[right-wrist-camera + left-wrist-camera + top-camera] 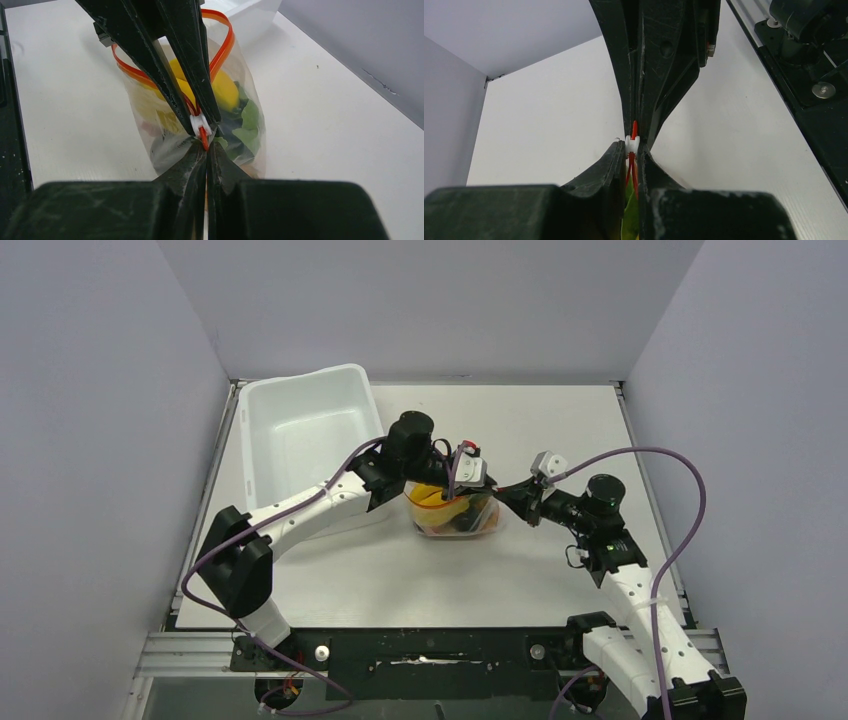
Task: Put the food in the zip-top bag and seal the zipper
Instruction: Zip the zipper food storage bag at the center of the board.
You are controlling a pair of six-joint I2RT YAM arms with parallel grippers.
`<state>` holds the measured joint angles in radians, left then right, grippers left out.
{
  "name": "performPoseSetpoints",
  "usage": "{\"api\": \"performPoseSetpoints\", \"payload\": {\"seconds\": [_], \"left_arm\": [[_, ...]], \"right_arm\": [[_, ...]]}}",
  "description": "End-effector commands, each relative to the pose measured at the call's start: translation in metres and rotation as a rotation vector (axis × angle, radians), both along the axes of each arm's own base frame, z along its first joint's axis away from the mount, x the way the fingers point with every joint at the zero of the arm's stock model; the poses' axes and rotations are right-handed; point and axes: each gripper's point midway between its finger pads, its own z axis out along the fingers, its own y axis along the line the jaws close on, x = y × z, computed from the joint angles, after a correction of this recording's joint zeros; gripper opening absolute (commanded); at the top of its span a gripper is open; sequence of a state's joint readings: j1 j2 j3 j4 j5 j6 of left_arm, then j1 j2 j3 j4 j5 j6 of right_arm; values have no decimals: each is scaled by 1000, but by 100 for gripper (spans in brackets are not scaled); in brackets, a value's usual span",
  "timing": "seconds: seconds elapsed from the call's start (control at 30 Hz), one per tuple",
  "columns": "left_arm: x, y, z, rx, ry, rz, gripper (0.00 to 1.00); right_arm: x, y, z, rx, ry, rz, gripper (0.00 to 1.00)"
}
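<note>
The zip-top bag (455, 512) stands upright mid-table with the food (448, 508) inside; the right wrist view shows a yellow piece (225, 90) and green leafy pieces (250, 117) through the clear plastic. Its red zipper (222, 45) gapes in a loop at the far side. A white slider (200, 122) sits at the near end. My left gripper (488, 492) reaches over the bag. Its jaws are shut on the red zipper strip (631, 165) right at the slider (633, 143). My right gripper (206, 147) faces it, shut on the zipper's end tip (202, 140) just beyond the slider.
A large white tub (305, 430) stands at the back left of the table, close behind the left arm. Grey walls enclose the table on three sides. The black base rail (804, 75) runs along the near edge.
</note>
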<state>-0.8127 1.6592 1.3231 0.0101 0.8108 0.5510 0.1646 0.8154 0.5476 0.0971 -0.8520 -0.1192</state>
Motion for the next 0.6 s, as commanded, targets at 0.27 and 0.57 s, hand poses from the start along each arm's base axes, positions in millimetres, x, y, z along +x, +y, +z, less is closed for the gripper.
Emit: {"api": "performPoseSetpoints", "payload": {"seconds": [0.27, 0.57], "left_arm": [[19, 34, 36, -17, -69, 91, 0], [26, 56, 36, -5, -68, 134, 0]], "right_arm": [[12, -18, 23, 32, -70, -118, 0], [18, -27, 20, 39, -48, -159, 0]]}}
